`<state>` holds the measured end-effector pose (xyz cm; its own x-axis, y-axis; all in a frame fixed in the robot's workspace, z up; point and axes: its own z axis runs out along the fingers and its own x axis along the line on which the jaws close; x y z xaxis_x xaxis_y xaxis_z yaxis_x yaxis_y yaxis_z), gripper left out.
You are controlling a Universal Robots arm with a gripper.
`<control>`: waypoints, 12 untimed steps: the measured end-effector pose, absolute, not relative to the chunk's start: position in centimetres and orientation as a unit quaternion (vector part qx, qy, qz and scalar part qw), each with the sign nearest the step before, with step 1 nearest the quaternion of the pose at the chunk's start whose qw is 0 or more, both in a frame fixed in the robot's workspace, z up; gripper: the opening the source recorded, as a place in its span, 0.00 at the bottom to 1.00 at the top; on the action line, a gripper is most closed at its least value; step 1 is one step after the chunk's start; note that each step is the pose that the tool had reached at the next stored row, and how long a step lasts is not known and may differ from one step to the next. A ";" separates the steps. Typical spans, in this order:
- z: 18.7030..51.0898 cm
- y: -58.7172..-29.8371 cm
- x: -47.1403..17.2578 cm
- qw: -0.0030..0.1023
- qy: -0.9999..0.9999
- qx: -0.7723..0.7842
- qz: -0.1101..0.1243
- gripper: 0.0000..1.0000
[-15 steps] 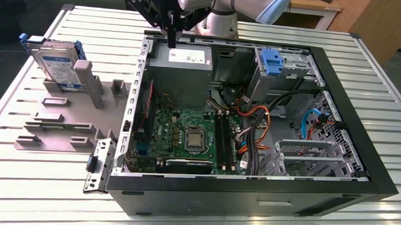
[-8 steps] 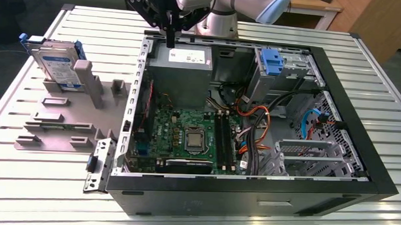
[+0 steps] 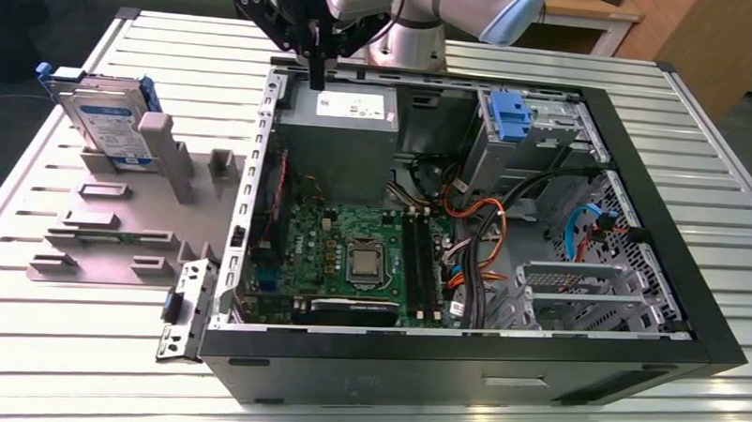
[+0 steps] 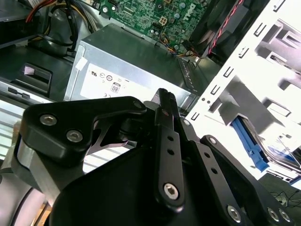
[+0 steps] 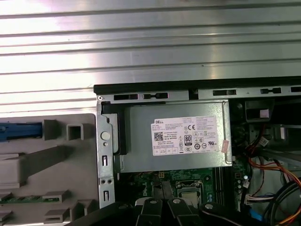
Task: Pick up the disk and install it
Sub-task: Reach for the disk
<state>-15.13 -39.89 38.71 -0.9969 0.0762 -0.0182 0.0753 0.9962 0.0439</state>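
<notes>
Disk (image 3: pixel 110 127) with a white-and-blue label and blue side rails stands on edge in a grey holder (image 3: pixel 125 226). In the exterior view it sits at about nine o'clock from the open computer case (image 3: pixel 408 372), on the slatted metal surface (image 3: pixel 83 351). The claw (image 3: pixel 318 80) hangs well apart from it at the case's eleven o'clock corner, just above the grey power supply box (image 3: pixel 341 125). Its fingers (image 4: pixel 167 141) are drawn narrow, pressed together, holding nothing. In the second wrist view they point toward that box's white sticker (image 4: pixel 117 82).
</notes>
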 end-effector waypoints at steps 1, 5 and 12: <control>38.7 -39.9 -15.2 0.010 0.999 0.038 0.022 0.11; 38.7 -39.9 -15.3 0.010 0.999 0.038 0.022 0.11; 38.7 -39.9 -15.5 0.010 0.999 0.038 0.022 0.11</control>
